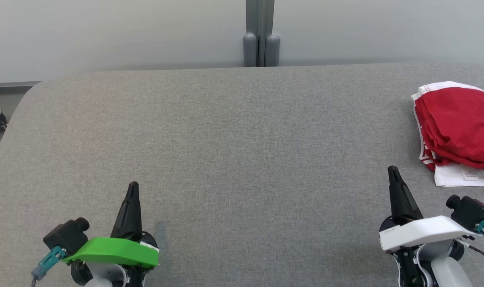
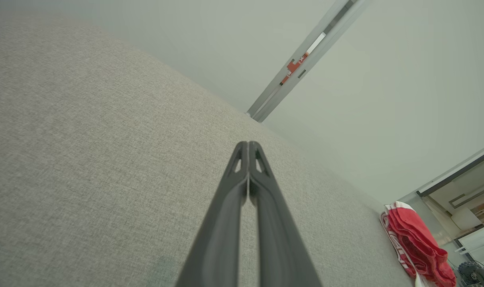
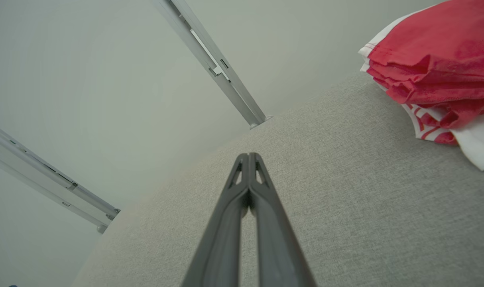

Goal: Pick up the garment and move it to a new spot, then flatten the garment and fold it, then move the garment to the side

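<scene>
The robot's left end effector (image 1: 132, 188) is pointing out across the grey woven-fabric counter (image 1: 242, 135). Its two long dark fingers are pressing together into a single tip and gripping nothing, and a bright green plastic cover (image 1: 114, 251) is sitting on the wrist behind it. The right end effector (image 1: 393, 172), backed by a white plastic cover (image 1: 421, 231), is likewise holding its fingers together and carrying nothing.

The red-and-white cloth garment (image 1: 457, 123) is lying bunched on the counter ahead of the right end effector and off to its right, near it but not touching. Rumpled red layers are resting on a white layer that is showing a red print and a small white label (image 1: 470, 175) at the nearer hem. The garment is running past the edge of the head view. It is lying well apart from the left end effector, far over to that end effector's right.

In the right wrist view, the right end effector (image 3: 248, 156) is showing its fingers meeting along their tips, with the garment (image 3: 433, 67) lying up and to the right of them. In the left wrist view, the left end effector (image 2: 248, 145) is equally together, and the garment (image 2: 413, 239) is lying far off to its lower right.

A grey upright post (image 1: 260, 36) is standing against a pale wall (image 1: 106, 36) beyond the counter's far edge, ahead of and between the two end effectors.
</scene>
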`<state>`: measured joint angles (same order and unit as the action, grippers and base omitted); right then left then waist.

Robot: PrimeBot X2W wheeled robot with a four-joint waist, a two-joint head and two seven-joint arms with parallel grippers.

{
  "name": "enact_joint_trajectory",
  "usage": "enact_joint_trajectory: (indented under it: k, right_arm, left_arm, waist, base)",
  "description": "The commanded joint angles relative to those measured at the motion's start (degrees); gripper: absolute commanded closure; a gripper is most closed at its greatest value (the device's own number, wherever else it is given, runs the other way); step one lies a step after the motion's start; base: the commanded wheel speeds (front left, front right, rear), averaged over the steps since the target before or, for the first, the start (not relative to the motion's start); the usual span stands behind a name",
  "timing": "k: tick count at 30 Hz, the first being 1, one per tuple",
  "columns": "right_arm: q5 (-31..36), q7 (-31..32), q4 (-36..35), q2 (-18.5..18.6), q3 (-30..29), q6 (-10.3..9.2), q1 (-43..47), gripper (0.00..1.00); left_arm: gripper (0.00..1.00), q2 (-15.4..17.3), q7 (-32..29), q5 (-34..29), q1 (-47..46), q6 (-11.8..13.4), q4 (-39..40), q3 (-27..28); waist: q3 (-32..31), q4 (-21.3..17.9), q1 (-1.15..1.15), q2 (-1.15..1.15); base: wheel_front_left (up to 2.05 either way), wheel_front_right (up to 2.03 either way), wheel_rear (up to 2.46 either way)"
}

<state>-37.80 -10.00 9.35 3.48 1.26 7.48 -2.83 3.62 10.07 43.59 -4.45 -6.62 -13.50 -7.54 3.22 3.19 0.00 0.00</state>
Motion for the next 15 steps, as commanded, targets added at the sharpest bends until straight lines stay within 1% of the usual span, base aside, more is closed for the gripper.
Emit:
enact_joint_trajectory:
  k: [1,15]
  right_arm:
    - [-2.39,0.54,-0.44,0.48,-0.31,0.00,-1.57,1.00]
    - [-13.46,3.22,0.50,0.79,-1.13,0.01,-2.00,1.00]
  left_arm:
    - [1.00,0.54,-0.45,2.30,-1.02,-0.30,0.58,0.60]
    - [1.00,0.87,-3.06,12.31,-1.23,-0.43,0.55,2.57]
  waist:
    - [-0.05,-0.05,0.00,0.00]
    - [-0.46,-0.49,0.00,0.00]
  base:
    - [0.00,0.00,0.00]
    - [0.00,0.00,0.00]
